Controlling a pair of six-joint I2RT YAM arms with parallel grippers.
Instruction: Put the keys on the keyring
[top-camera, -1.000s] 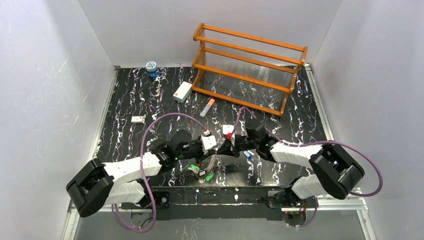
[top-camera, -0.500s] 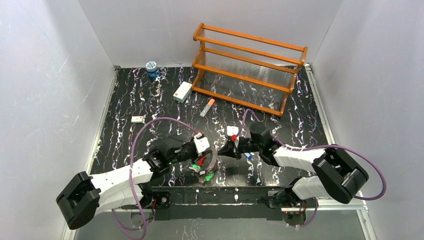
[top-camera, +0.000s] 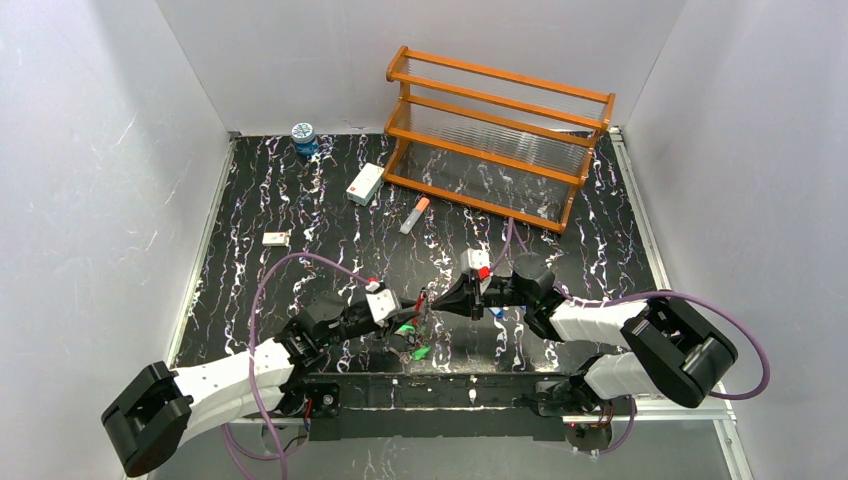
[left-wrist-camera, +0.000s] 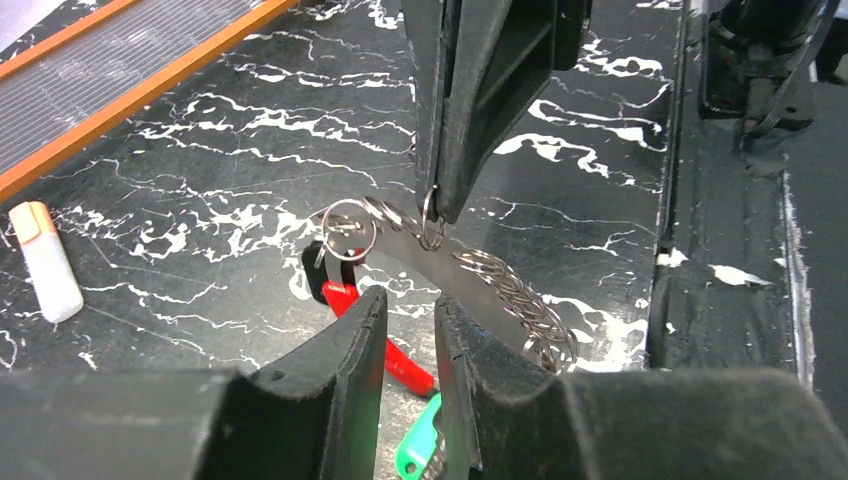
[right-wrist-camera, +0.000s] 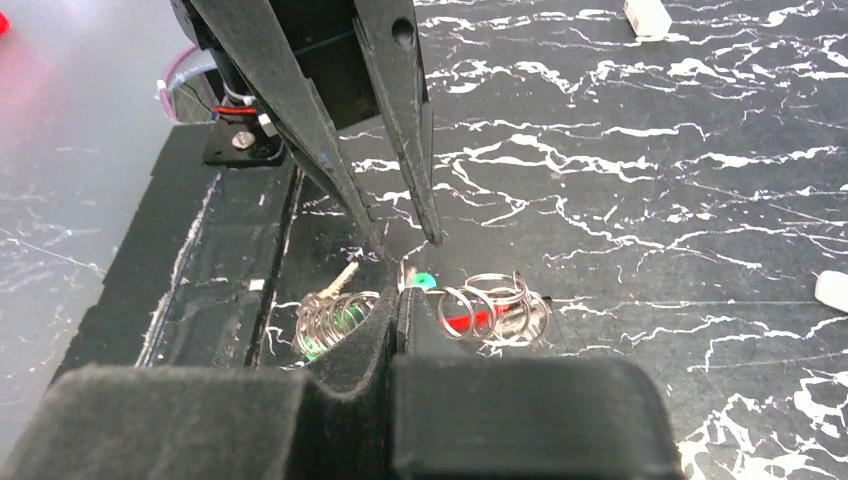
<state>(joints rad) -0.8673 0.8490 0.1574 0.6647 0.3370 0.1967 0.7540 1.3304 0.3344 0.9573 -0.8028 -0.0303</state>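
The keyring (left-wrist-camera: 500, 285) is a loop strung with several small silver split rings and has a red part (left-wrist-camera: 395, 360). It hangs low over the table's near edge. My right gripper (top-camera: 432, 300) is shut on one of its rings, with the pinch clear in the left wrist view (left-wrist-camera: 432, 208) and rings on both sides of the closed fingers in the right wrist view (right-wrist-camera: 400, 295). My left gripper (top-camera: 400, 318) is slightly open and empty, just short of the rings (left-wrist-camera: 410, 305). Green-headed keys (top-camera: 415, 350) lie below. A blue key (top-camera: 497, 312) lies by the right arm.
An orange wire rack (top-camera: 495, 135) stands at the back. An orange-and-white tube (top-camera: 414, 215), a white box (top-camera: 364, 184), a blue-lidded jar (top-camera: 303, 137) and a small white piece (top-camera: 276, 238) lie on the black marbled table. The table's front edge is close below the keys.
My left gripper has pulled back toward the near left, away from the right gripper. The right gripper has moved slightly nearer with the keyring, which now hangs higher.
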